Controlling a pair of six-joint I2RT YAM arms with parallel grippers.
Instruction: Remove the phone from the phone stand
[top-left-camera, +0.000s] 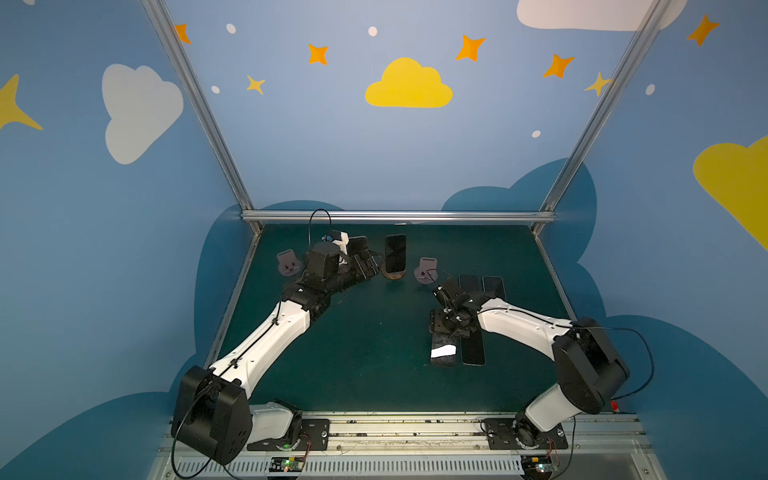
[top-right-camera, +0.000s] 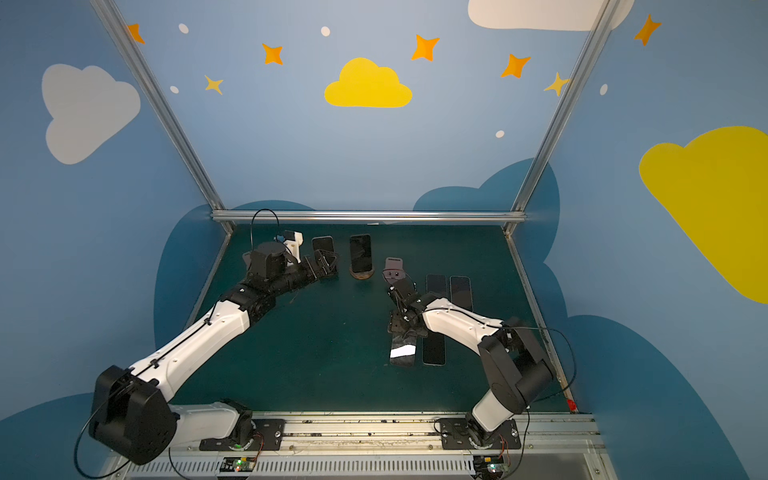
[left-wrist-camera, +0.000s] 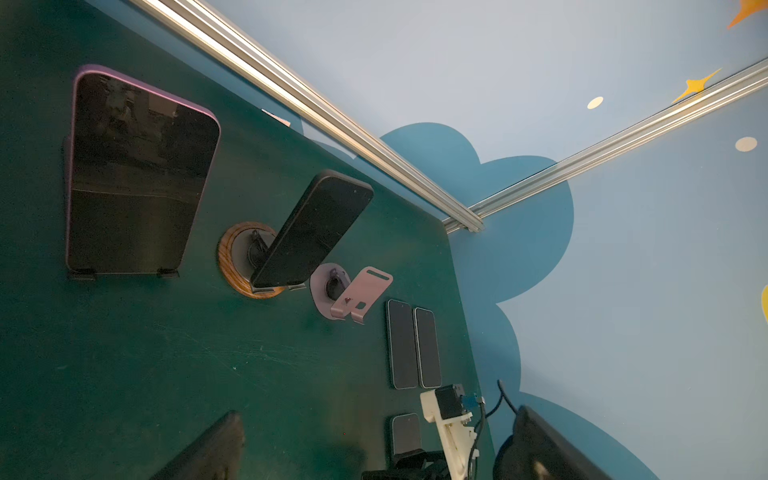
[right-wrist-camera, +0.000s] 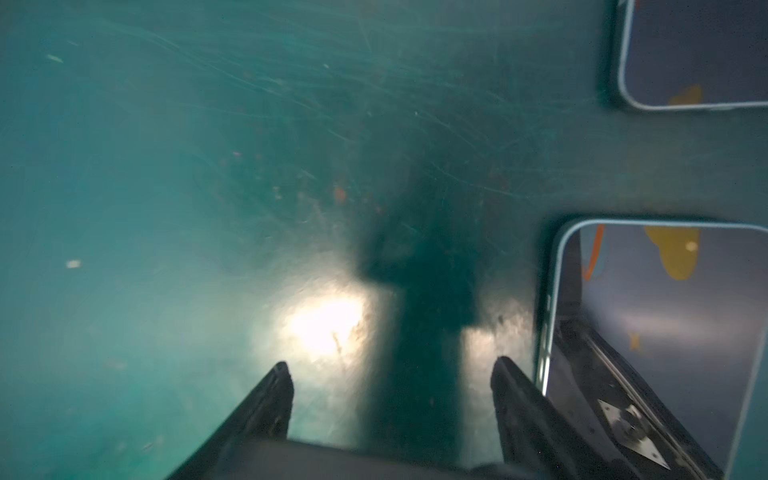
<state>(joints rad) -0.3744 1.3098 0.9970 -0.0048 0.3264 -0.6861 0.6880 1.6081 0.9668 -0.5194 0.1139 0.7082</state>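
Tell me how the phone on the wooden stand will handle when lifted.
The phone looks rigid, so it should lift as one slab. Its glossy face may slip. It leans on the stand, so a sideways push could tip it.

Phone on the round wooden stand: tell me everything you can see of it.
The phone is a dark slab with rounded corners, glossy screen off. It stands upright in portrait, leaning back, lower edge resting in the round wooden stand at the back middle of the green table. Nothing but the stand seems to touch it.
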